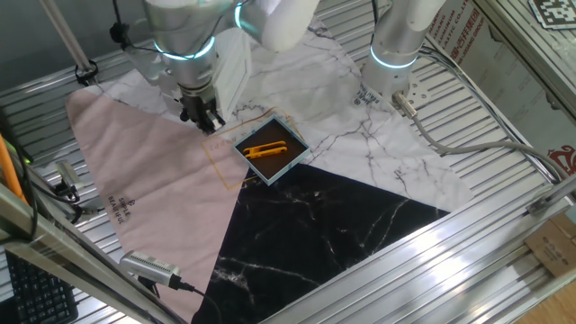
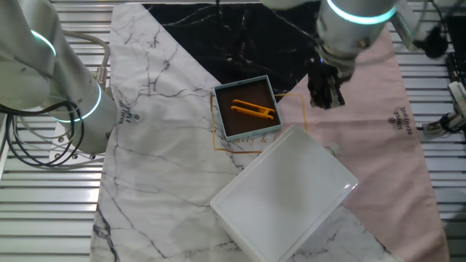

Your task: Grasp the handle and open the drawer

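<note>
One arm bent low, end effector [image 2: 325, 93] pointing down beside drawer [image 2: 287, 191]

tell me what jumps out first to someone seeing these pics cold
The orange tool in the blue-edged tray at mid-table catches the eye first. Next comes the white cabinet beside that tray, then the black gripper hanging over the pink cloth near the cabinet.

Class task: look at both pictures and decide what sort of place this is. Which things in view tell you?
Most likely a robotics lab test bench, not a home or a shop. The clues: a robot arm with glowing ring lights, a work table of ribbed aluminium rails, and patterned cloths spread under a white cabinet.
</note>
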Controlling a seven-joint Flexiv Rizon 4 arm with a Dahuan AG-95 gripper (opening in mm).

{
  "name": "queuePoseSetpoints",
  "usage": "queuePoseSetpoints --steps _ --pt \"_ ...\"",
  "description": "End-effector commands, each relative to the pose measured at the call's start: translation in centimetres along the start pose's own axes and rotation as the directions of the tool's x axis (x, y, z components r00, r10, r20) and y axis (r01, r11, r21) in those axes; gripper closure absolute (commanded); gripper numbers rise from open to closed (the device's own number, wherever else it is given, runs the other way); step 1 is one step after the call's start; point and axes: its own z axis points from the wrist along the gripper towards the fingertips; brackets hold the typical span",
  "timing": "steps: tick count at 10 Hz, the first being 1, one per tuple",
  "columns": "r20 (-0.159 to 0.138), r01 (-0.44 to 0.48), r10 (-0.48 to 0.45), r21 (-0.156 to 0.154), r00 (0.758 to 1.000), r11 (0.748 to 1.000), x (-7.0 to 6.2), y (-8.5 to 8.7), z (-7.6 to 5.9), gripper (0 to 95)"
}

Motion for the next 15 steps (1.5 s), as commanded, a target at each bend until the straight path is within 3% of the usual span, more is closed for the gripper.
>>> queuePoseSetpoints --steps 1,8,15 --pt "-0.006 0.035 -0.035 -0.001 0.999 0.999 -0.8 -1.1 1.0 95.0" --pt "-0.031 0.12 -0.12 0.006 0.992 0.993 -3.7 -3.4 2.3 95.0" --pt "-0.065 0.185 -0.184 0.01 0.981 0.983 -4.2 -4.8 3.7 95.0"
